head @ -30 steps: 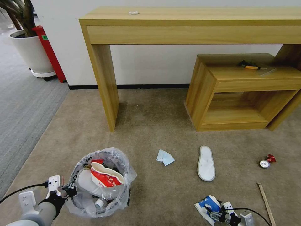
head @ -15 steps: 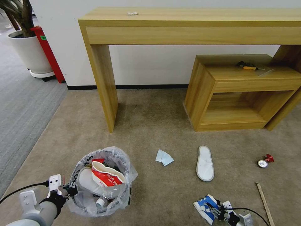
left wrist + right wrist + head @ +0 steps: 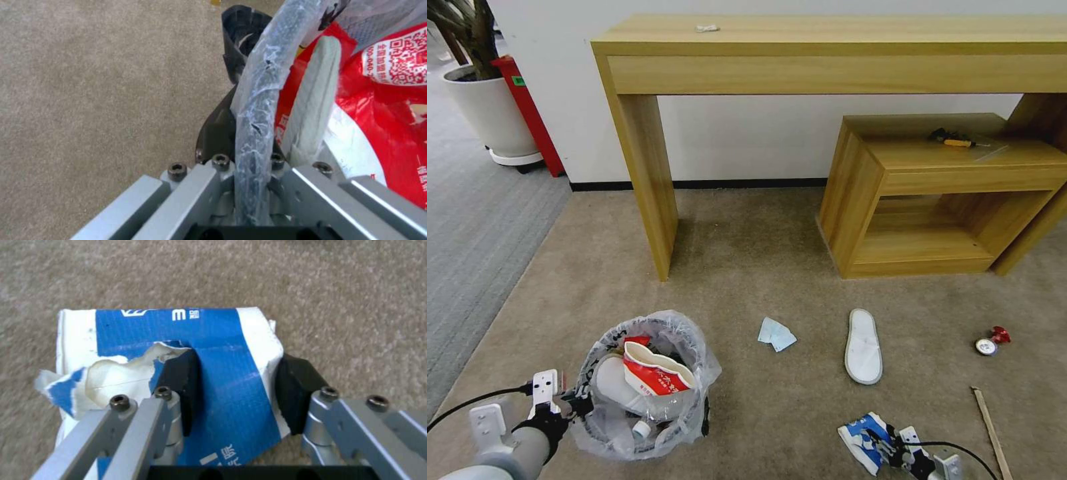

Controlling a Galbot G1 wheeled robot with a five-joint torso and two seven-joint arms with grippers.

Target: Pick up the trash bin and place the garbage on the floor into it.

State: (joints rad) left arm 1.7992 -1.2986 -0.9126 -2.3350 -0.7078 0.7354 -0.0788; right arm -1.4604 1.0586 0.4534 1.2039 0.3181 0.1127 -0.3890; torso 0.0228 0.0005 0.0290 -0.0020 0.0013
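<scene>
Left gripper [image 3: 564,402] clamped on bag-lined rim of trash bin [image 3: 642,387], low left on floor [image 3: 740,267]. Right gripper [image 3: 238,386] pinches torn blue paper cup [image 3: 222,373], seemingly just above carpet. Slipper [image 3: 864,346], tissue [image 3: 776,333] lie beyond.

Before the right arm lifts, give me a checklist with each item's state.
1. Left gripper clamped on the trash bin rim: ok.
2. Right gripper pads on both sides of the torn blue paper cup: ok.
3. Grip firm enough to lift the cup: cannot tell.
4. Bin mouth open: ok, though a red snack packet fills much of it.
5. Floor cleared: not ok; white slipper and crushed red can remain.
</scene>
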